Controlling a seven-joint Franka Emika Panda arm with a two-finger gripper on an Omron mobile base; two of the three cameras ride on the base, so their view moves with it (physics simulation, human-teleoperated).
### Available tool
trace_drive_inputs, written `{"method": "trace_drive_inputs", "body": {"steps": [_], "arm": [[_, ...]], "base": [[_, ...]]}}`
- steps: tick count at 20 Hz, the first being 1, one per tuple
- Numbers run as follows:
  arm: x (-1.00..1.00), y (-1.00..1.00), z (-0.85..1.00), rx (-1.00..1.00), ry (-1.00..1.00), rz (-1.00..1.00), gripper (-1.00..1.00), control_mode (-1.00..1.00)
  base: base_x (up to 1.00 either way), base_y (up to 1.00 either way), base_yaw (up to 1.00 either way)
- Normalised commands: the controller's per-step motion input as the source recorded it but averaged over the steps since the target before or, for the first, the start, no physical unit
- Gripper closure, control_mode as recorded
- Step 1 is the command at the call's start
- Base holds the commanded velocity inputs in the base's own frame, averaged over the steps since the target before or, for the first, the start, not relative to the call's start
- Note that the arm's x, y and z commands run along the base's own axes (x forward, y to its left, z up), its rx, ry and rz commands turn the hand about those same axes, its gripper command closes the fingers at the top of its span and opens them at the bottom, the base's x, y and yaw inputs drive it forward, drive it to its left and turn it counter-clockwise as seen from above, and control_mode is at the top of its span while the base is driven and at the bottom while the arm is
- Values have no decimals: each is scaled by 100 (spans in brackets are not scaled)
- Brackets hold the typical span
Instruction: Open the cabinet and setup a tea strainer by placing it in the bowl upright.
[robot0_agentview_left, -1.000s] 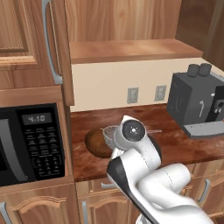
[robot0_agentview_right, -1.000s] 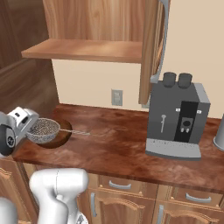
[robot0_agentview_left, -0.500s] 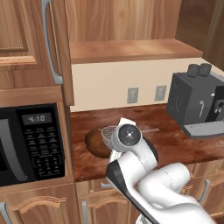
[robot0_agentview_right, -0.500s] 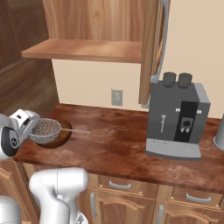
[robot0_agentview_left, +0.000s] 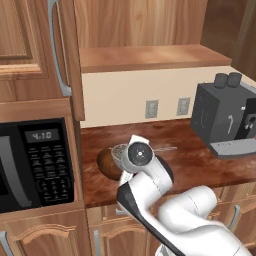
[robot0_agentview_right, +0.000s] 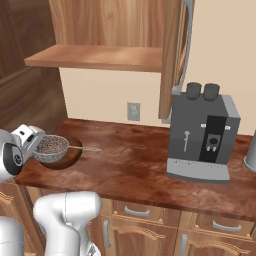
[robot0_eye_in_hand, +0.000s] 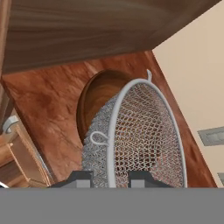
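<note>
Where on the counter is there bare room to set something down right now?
Bare countertop runs between the bowl and the coffee machine, crossed only by the tea strainer handle. It is crowded at the bowl, where the gripper holds the strainer.

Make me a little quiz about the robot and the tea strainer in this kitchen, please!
1. True or false: the cabinet doors are open.
2. What is the gripper clamped on? A) the bowl B) the tea strainer's rim C) the coffee machine
3. Fill in: the tea strainer is right over the dark wooden ____.

Key
1. True. Both doors are swung out and the shelf inside shows.
2. B. In the hand view the fingers pinch the shiny rim.
3. Bowl. Whether the mesh already rests in it cannot be told.
</note>
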Motion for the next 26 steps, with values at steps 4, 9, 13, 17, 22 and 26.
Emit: {"method": "trace_drive_inputs", "body": {"steps": [4, 9, 13, 17, 22, 26], "arm": [[21, 3, -31, -7, -3, 0, 100, -100], [24, 10, -19, -10, -1, 0, 100, -100], [25, 13, -4, -2, 0, 0, 100, -100], [20, 11, 0, 0, 0, 0, 100, -100], [16, 9, -3, 0, 0, 0, 100, -100], [12, 14, -14, 0, 0, 0, 100, -100]], "base": [[0, 0, 0], [0, 0, 0], [0, 0, 0], [0, 0, 0], [0, 0, 0], [0, 0, 0]]}}
